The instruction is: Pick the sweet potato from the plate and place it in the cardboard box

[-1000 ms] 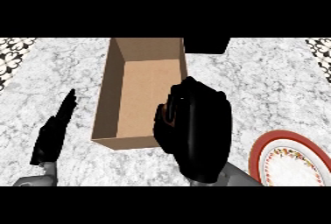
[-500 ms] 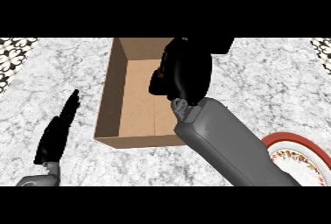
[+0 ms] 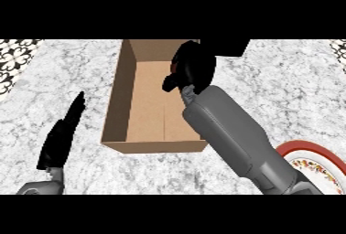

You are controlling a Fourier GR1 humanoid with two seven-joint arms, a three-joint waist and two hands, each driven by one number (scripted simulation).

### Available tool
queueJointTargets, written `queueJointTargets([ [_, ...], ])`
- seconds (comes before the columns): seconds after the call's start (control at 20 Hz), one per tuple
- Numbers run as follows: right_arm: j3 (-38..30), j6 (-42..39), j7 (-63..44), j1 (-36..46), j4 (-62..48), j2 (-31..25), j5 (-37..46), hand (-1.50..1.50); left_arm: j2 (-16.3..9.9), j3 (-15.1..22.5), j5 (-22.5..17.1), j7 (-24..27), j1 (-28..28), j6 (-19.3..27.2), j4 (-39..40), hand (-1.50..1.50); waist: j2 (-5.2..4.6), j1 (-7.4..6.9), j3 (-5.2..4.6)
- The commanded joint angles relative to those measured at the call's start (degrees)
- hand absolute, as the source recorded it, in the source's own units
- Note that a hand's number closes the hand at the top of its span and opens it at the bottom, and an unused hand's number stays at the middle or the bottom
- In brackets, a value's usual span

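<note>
The right forearm [image 3: 236, 137] comes in from the lower right and slants up and to the left across the marble counter [image 3: 290, 91], crossing the right wall of the cardboard box [image 3: 145, 114]. Its black right hand [image 3: 192, 68] hangs over the far part of the box's open top, with the back of the hand turned up toward me and the fingers curled downward. A small reddish sliver shows at the hand's left edge, but I cannot tell whether that is the sweet potato; from here I cannot make the sweet potato out anywhere, neither in the hand nor on the bare brown floor of the box that shows.

The left hand [image 3: 62, 137] rests at the lower left of the counter, well apart from the box, seen edge-on with its fingers straight and pointing up toward the far side, touching nothing.

The plate [image 3: 317, 160], white with a red rim and a patterned band inside it, lies at the lower right edge, partly hidden by the right forearm; the part that shows carries nothing.

The box is plain cardboard, long and narrow, open on top. I can read no lettering or label on it, nor on the plate or the arms.
</note>
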State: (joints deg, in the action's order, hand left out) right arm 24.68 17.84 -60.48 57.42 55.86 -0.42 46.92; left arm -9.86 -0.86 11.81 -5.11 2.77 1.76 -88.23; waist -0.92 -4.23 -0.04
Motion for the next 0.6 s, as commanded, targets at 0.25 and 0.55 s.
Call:
queueJointTargets([
  [0.25, 0.64, 19.21, 1.40, 5.81, -12.51, 0.40, -8.96, -1.50, 0.12, 0.25, 0.52, 1.40, 0.77, -0.32, 1.85, 0.00, -0.15, -0.42, 0.01],
  [0.55, -4.10, 37.24, 4.74, 4.40, -13.46, 0.40, -4.51, -1.50, 0.23, -0.29, -0.44, 0.11, -0.53, -0.49, -0.25, 0.00, 0.17, 0.75, 0.06],
])
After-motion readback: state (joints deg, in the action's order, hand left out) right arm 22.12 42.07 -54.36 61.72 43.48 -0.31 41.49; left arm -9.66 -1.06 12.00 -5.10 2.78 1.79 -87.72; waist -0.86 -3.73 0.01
